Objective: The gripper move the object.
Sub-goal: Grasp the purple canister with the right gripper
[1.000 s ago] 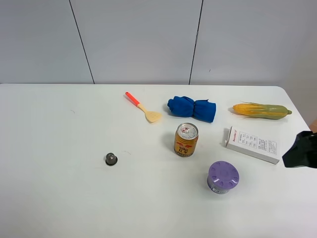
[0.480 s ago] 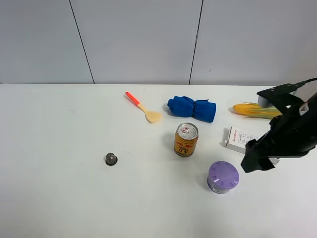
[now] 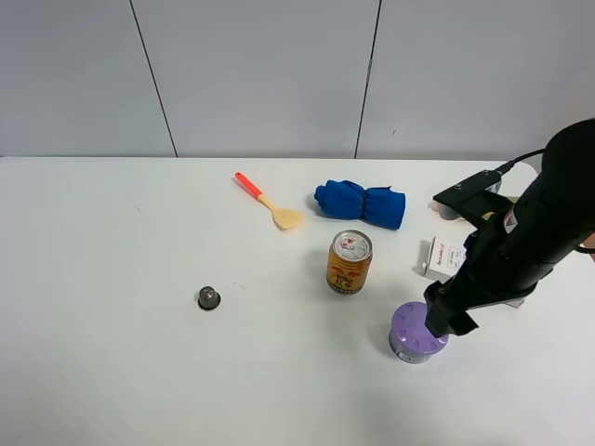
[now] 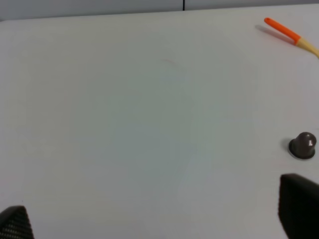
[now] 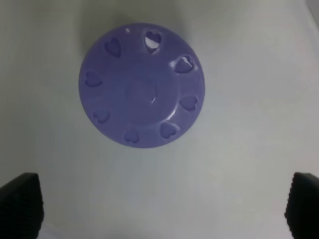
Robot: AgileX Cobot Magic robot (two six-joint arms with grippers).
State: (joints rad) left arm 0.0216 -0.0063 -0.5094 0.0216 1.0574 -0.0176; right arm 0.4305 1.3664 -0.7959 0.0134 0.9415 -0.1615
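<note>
Right hand (image 3: 445, 319), spread wide and empty, has swung in over the purple-lidded tin (image 3: 407, 328).

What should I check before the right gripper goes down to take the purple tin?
1. Right gripper open, looks wider than the tin: ok.
2. Tin upright, lid on: ok.
3. Tin roughly centred between the fingers: ok.
4. Fingers down beside the tin's wall: not ok, not yet.
5. Drink can stands apart from the tin: ok.
6. Height left above the lid: cannot tell.
</note>
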